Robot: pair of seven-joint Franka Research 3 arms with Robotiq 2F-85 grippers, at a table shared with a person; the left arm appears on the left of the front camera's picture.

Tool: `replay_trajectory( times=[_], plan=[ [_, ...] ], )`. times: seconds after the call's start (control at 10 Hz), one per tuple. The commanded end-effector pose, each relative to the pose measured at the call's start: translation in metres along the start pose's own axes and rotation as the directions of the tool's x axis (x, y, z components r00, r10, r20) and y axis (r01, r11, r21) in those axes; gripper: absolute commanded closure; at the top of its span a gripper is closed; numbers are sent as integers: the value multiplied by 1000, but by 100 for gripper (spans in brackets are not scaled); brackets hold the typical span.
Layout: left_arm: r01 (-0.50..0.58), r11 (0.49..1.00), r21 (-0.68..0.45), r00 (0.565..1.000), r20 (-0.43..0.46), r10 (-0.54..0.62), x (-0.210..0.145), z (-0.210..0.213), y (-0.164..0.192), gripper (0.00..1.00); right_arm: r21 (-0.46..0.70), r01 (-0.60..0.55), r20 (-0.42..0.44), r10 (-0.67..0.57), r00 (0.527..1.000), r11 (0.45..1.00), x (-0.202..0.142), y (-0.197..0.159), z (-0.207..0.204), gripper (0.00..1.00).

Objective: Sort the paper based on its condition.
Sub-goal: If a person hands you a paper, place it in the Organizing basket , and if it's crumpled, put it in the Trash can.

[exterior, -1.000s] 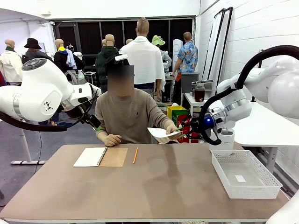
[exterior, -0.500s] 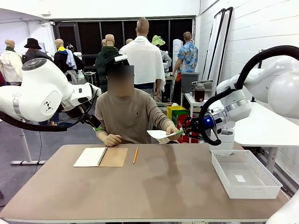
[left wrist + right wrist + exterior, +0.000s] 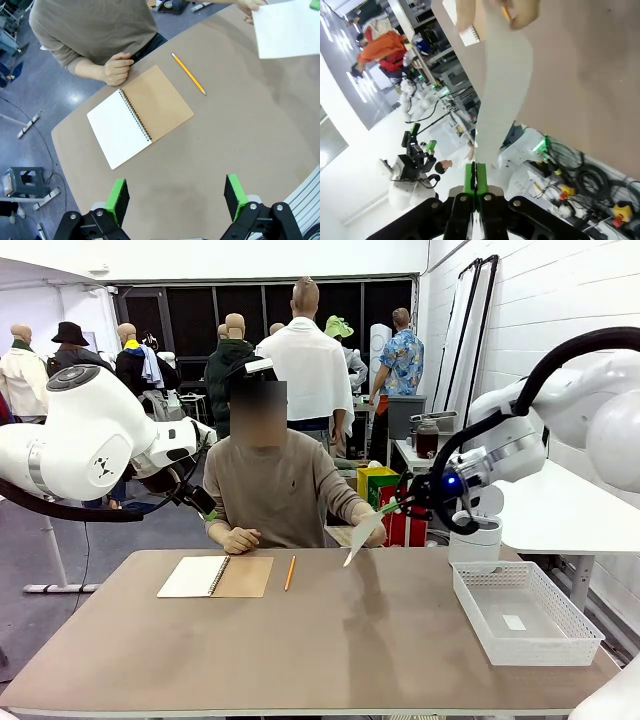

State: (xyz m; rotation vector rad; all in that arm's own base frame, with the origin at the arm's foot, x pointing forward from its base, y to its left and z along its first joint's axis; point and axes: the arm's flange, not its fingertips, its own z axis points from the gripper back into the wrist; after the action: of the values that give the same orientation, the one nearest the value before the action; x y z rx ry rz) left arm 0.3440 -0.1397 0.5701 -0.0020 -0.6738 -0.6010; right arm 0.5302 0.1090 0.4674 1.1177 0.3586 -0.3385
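Changed since a second ago: no longer held near level but hanging steeply, one corner up, the paper [image 3: 360, 533], well right of the notebook [image 3: 215, 576] and higher than it, off the table [image 3: 350, 650]. Pinched at that upper corner by the right gripper [image 3: 394, 507], now a little higher than before. Green pads pressed together on the sheet's edge in the right wrist view [image 3: 476, 183]. Close by the sheet's lower edge, the person's hand [image 3: 371, 537]; touching or not, cannot tell. Unmoved: notebook, pencil [image 3: 290, 572], basket [image 3: 560, 642].

Counted:
- One loose sheet.
- One notebook, lying open.
- One pencil, just right of the notebook.
- One white mesh basket, far right of the notebook.
- Two hands of the person, the other hand [image 3: 240, 538] closed just beyond the notebook.
- Two grippers.

Left gripper [image 3: 176, 199] up over the table on the near side of the notebook, pads spread wide, holding nothing.
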Motion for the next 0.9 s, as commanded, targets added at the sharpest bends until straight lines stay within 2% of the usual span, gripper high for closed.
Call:
replay_trajectory(
  times=[0.0, 0.3, 0.5, 0.7, 0.8],
  plan=[
    [-1, 1000, 0, 1000, 0, 1, 0, 0, 0, 0, -56, -61, 64, 64, 996, 997, -10, -2, 34, 100],
    [-1, 1000, 0, 1000, 0, 1, 0, 0, 0, 0, -197, -104, 146, 134, 980, 975, -32, -18, 79, 100],
    [-1, 1000, 0, 1000, 0, 1, 0, 0, 0, 0, -240, -107, 219, 161, 962, 965, -44, -34, 107, 100],
    [-1, 1000, 0, 1000, 0, 1, 0, 0, 0, 0, -276, -83, 261, 158, 952, 957, -53, -37, 117, 100],
    [-1, 1000, 0, 1000, 0, 1, 0, 0, 0, 0, -241, -96, 206, 148, 967, 966, -41, -30, 118, 100]
  ],
)
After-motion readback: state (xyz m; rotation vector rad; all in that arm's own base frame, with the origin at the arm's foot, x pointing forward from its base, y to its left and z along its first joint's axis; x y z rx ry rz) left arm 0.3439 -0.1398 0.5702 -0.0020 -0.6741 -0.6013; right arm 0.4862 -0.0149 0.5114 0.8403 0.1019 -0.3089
